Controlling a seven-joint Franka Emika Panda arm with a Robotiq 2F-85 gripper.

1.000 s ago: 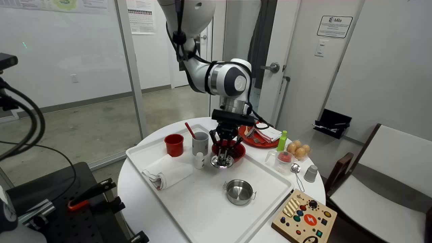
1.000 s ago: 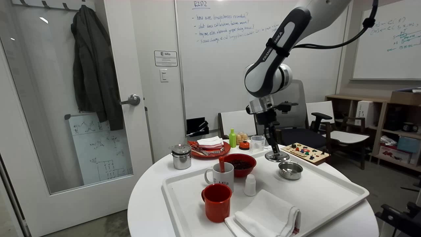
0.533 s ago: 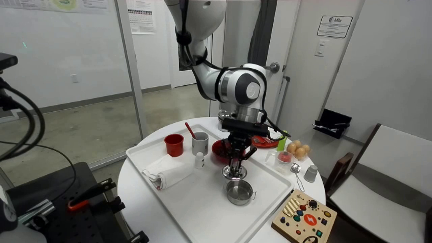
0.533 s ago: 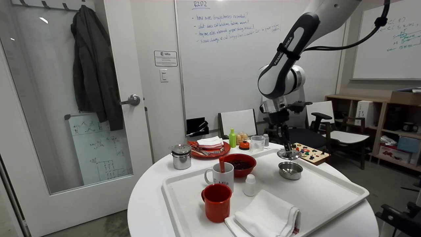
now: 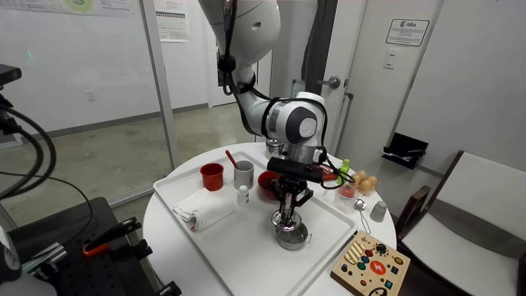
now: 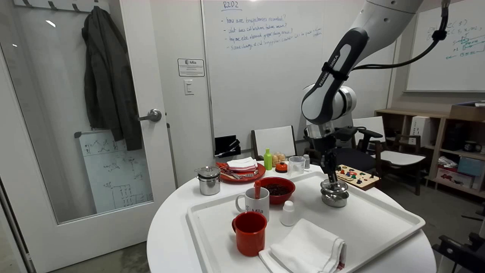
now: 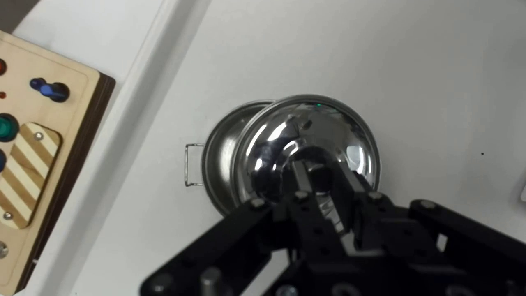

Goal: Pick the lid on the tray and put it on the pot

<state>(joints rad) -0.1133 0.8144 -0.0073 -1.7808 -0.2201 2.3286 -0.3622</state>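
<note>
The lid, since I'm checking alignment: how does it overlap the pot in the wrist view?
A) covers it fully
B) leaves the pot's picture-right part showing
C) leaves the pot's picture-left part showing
C: a crescent of the pot shows past the lid at picture left, on the side toward the wooden board.

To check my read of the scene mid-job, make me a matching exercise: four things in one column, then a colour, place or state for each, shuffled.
Things:
1. lid
2. pot
3. napkin
4. bottle

Descriptions:
A. Green, standing off the tray
B. Gripped by the pincer
C. Folded, lying on the tray
D. Its open mouth partly hidden in the wrist view

Pairs: 1-B; 2-D; 3-C; 4-A
</note>
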